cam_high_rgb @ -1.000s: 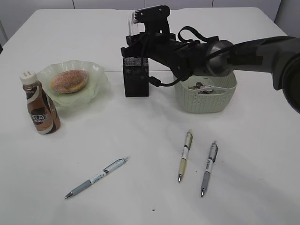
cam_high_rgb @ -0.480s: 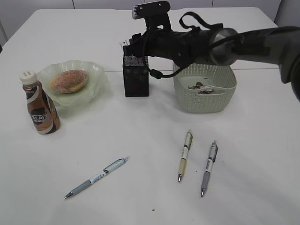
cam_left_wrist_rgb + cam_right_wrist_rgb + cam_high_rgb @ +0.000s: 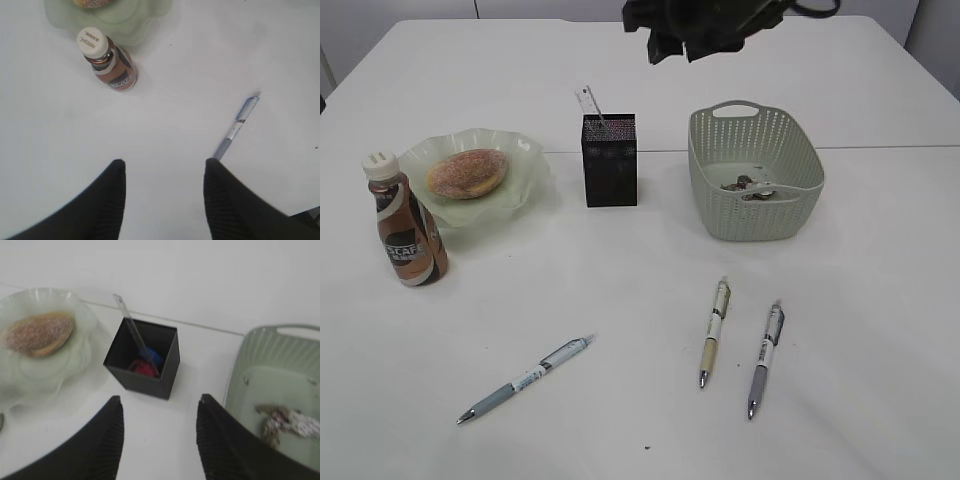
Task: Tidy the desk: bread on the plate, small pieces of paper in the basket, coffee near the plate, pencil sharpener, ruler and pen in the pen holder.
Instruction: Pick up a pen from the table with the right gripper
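Note:
The ruler (image 3: 588, 103) leans upright in the black pen holder (image 3: 610, 165). My right gripper (image 3: 160, 402) is open and empty, high above and in front of the holder (image 3: 145, 375) at the exterior view's top edge (image 3: 672, 48). A red and a blue object (image 3: 146, 362) lie inside beside the ruler (image 3: 127, 317); whether one is the pencil sharpener I cannot tell. Bread (image 3: 467, 172) lies on the green plate (image 3: 525, 160), with the coffee (image 3: 405, 225) next to it. Crumpled paper (image 3: 750, 187) is in the basket (image 3: 755, 215). My left gripper (image 3: 165, 165) hangs open over bare desk near the coffee (image 3: 110, 65).
Three pens lie on the desk: a blue-grey one (image 3: 525, 380) at front left, also in the left wrist view (image 3: 237, 125), and a yellowish one (image 3: 714, 332) beside a grey one (image 3: 766, 358) in front of the basket.
My right arm rose and drew back from the pen holder toward the near side, leaving the ruler standing in it. Nothing else moved.

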